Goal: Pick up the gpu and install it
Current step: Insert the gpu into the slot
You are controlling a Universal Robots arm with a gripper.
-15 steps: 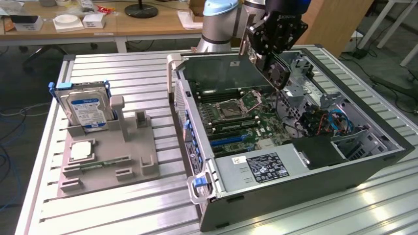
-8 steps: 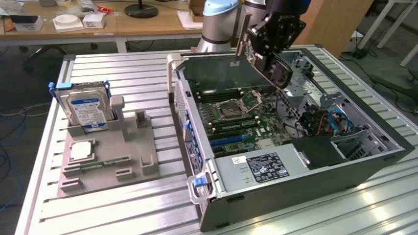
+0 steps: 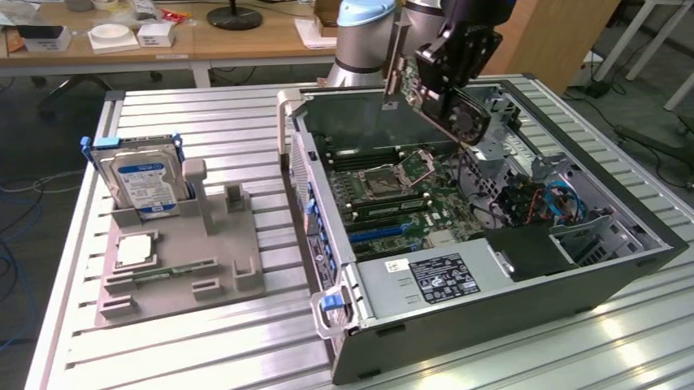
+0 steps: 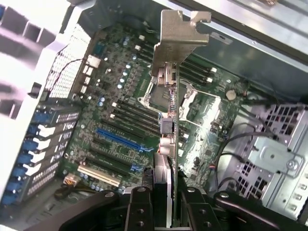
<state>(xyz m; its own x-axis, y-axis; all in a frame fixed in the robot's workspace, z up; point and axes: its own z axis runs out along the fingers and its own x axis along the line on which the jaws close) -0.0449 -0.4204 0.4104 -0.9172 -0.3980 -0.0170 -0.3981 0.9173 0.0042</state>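
- Silver slats of the table (image 3: 217, 341) carry everything. Nearest sits the open computer case (image 3: 488, 325), laid on its side, presumably so its board faces up for work from above.
- Left of the case, a grey holder tray (image 3: 233, 272) keeps parts in moulded slots. A narrow memory stick (image 3: 162, 272) lies near and a hard drive (image 3: 141, 183) stands upright at the far end, likely so each can be taken by its edges.
- Inside the case lies the motherboard (image 3: 396, 199), its blue expansion slot (image 4: 118, 138) bare.
- Above the far part of the case hangs the gpu (image 3: 450, 110), tilted, clear of the board and not yet seated.
- Farthest up, the pincer (image 4: 166, 211) is clamped around the middle of the gpu, a finger on each face. The silver bracket (image 4: 180, 33) is at one end, away from the fingers, a hold that seemingly leaves the connector edge free to meet a slot.
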